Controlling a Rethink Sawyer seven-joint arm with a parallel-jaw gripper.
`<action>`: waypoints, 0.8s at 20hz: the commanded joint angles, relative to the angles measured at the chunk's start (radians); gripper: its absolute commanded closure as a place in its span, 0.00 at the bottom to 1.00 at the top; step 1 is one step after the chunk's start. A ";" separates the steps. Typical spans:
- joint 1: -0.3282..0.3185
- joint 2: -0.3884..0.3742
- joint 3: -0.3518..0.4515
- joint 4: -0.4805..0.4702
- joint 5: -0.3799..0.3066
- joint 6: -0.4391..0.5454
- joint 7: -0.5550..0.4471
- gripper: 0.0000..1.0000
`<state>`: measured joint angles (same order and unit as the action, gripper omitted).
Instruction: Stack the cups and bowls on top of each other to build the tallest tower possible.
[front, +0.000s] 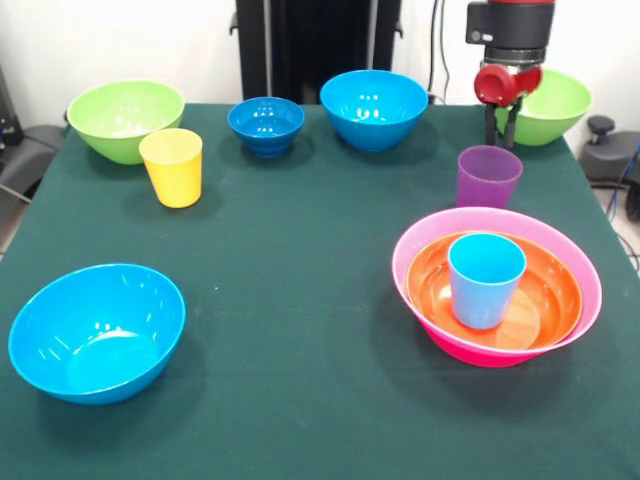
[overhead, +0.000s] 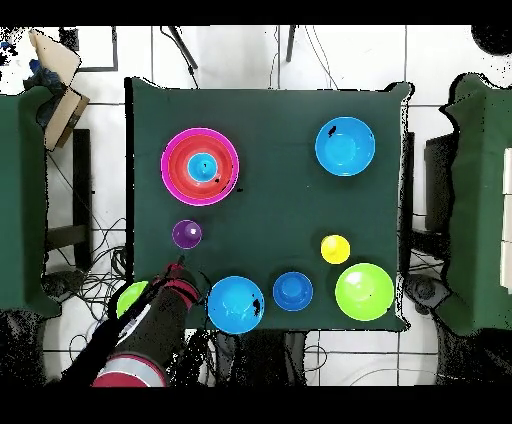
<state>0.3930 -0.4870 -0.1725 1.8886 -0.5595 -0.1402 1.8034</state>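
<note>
Front view showed the tool (front: 508, 118) hanging at the far right of the bench (front: 300, 250), its two dark fingers a little apart and empty, in front of the far-right lime green bowl (front: 555, 105) and just behind the purple cup (front: 488, 176). That cup stood upright on its own, near the tower (front: 497, 285): the pink bowl (front: 440, 240) holding the orange bowl (front: 545, 300), with the light blue cup (front: 486, 280) upright inside.

The purple cup looked light, stiff and slick (thin plastic, I judged), so a pinch across the rim or one wall seemed the likeliest hold, and a gentle one, since it would tip or skid easily.

Outward, the far edge carried a blue bowl (front: 374, 108), the small dark-blue footed bowl (front: 266, 124) and a second lime green bowl (front: 125, 120), with the yellow cup (front: 172, 167) just in front of it. Another blue bowl (front: 97, 331) sat near left. The middle of the bench lay open for carrying; the green bowl beside the tool sat close to the right edge.
</note>
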 joint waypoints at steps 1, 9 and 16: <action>-0.107 -0.029 0.098 0.063 0.172 0.165 0.226 0.00; -0.145 -0.068 0.123 0.058 0.196 0.211 0.158 0.00; -0.185 -0.088 0.139 0.070 0.171 0.215 0.129 0.00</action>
<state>0.2450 -0.5601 -0.1622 1.9174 -0.4105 -0.0376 1.8348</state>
